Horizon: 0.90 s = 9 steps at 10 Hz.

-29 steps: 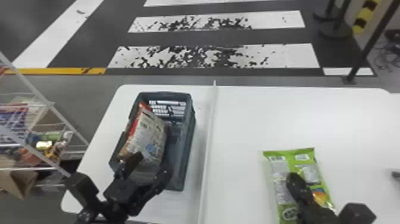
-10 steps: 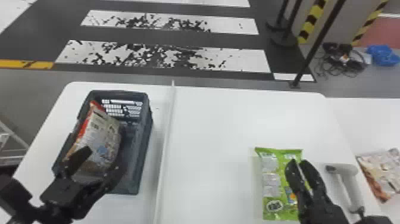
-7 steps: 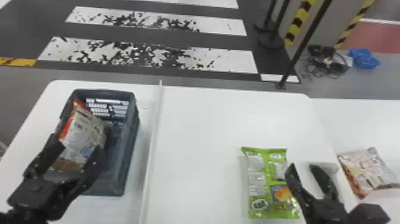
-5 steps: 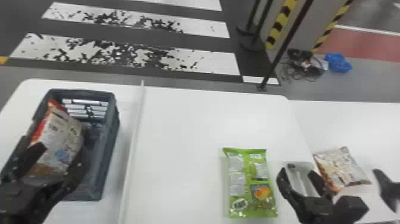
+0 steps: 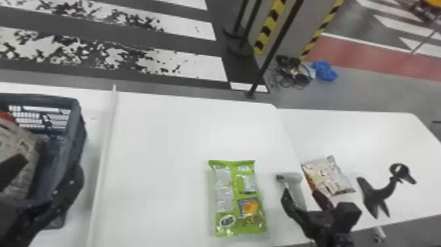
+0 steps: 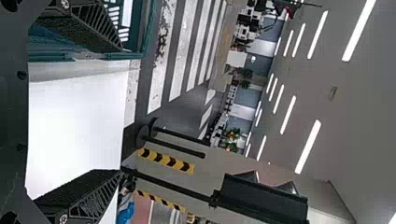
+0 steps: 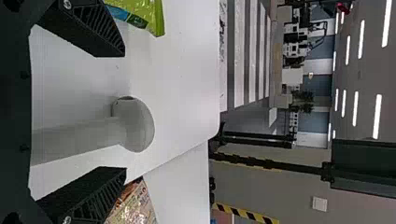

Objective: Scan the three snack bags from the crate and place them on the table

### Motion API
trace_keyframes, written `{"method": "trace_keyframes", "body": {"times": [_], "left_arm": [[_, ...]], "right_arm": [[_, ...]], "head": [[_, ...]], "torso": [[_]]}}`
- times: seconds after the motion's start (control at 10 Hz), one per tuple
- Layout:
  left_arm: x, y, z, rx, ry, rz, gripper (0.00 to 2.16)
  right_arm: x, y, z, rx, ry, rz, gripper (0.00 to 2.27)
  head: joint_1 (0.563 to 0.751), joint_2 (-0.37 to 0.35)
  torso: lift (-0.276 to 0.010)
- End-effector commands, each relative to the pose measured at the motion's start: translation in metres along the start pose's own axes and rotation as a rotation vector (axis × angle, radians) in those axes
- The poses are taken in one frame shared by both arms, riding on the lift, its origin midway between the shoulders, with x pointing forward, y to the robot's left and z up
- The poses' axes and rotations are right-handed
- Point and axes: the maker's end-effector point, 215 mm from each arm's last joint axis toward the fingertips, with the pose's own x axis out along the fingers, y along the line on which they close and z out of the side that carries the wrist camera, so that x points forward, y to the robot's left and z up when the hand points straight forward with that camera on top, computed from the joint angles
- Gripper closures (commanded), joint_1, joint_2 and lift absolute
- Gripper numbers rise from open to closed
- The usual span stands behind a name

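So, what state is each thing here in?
Left gripper, open, holding nothing
Right gripper, open, holding nothing
Crate, upright, open-topped
Bag in the crate, partly hidden, seal can't be told
Green bag, lying flat, looks sealed
Patterned bag, lying flat
Scanner, ungripped

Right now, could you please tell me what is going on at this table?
A robot is partway through a snack bag job and is holding nothing at this moment. Its right gripper is open, with fingers on either side of the scanner. The left gripper is open over the crate, where a bag leans. The green bag lies on the table, another on the side table.
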Motion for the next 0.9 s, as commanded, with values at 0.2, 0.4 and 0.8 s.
{"method": "trace_keyframes", "body": {"times": [0.2,0.4,0.8], "left_arm": [[0.001,-0.006,-0.010,-0.007,0.013,-0.010,0.07],[0.001,-0.009,-0.010,-0.007,0.014,-0.017,0.07],[-0.001,-0.010,-0.005,0.001,0.008,-0.017,0.07]], "right_arm": [[0.020,-0.012,-0.027,0.009,0.109,0.036,0.07],[0.027,-0.011,-0.038,0.002,0.151,0.061,0.26],[0.028,-0.007,-0.035,-0.013,0.136,0.092,2.17]], "head": [[0.695,-0.350],[0.695,-0.350],[0.695,-0.350]], "torso": [[-0.037],[-0.037],[-0.037]]}}
